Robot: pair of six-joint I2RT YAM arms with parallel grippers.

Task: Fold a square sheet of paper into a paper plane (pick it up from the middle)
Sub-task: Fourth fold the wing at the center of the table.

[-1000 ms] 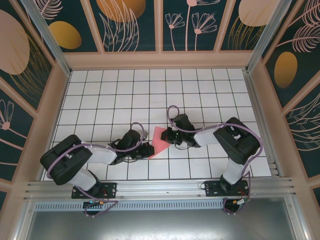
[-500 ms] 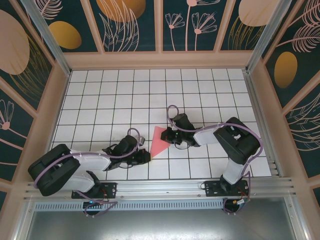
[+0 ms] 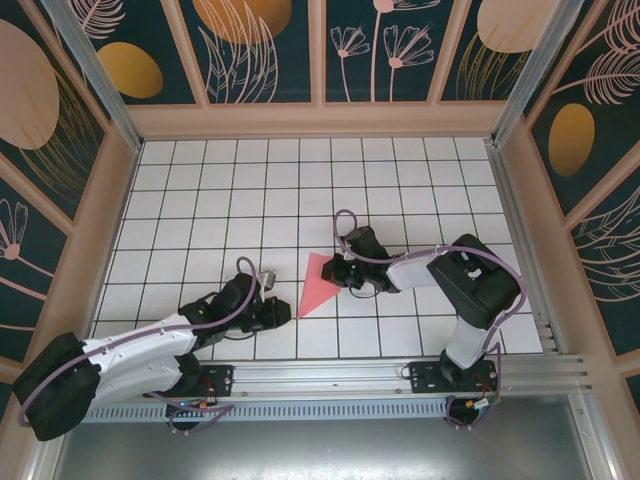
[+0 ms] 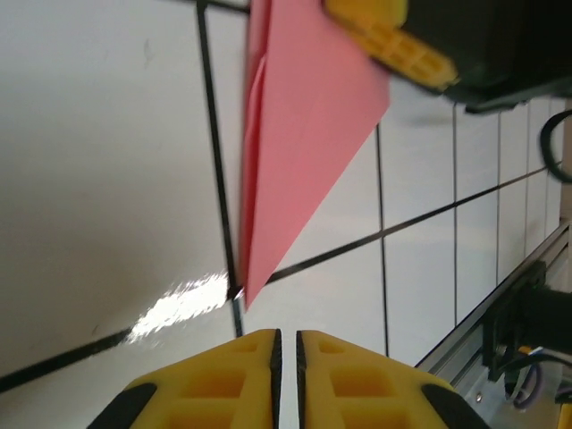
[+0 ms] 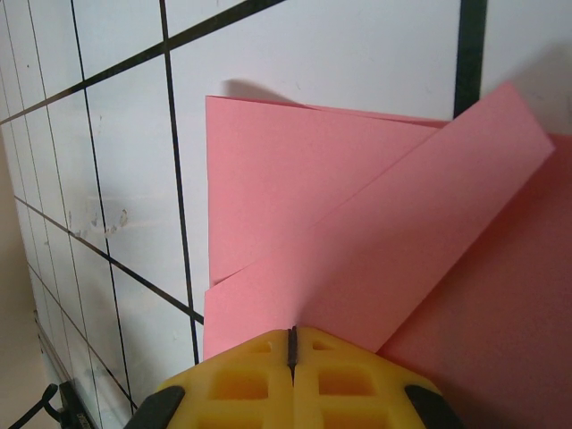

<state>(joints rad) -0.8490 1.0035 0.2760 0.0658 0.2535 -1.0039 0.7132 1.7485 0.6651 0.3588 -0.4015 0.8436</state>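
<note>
The square sheet of paper [image 3: 318, 283] is salmon pink and folded into a flat pointed triangle on the tiles, its tip toward the near left. In the left wrist view the paper [image 4: 295, 134] ends in a point just ahead of my left gripper [image 4: 286, 333], which has a narrow gap between its jaws and nothing in it. From above, the left gripper [image 3: 284, 312] sits a little left of the paper's tip, apart from it. My right gripper [image 3: 341, 272] is shut, its tips resting on the paper's folded flaps [image 5: 357, 232]. Its yellow fingers [image 5: 268, 375] meet at the bottom edge.
The white gridded table [image 3: 220, 200] is walled by patterned panels on three sides. An aluminium rail [image 3: 330, 375] carrying both arm bases runs along the near edge. The right arm's yellow finger [image 4: 393, 40] shows at the top of the left wrist view.
The left arm has drawn back to the near left, off the paper, and its jaws have parted a little. The paper now lies flatter. The right gripper has not moved.
</note>
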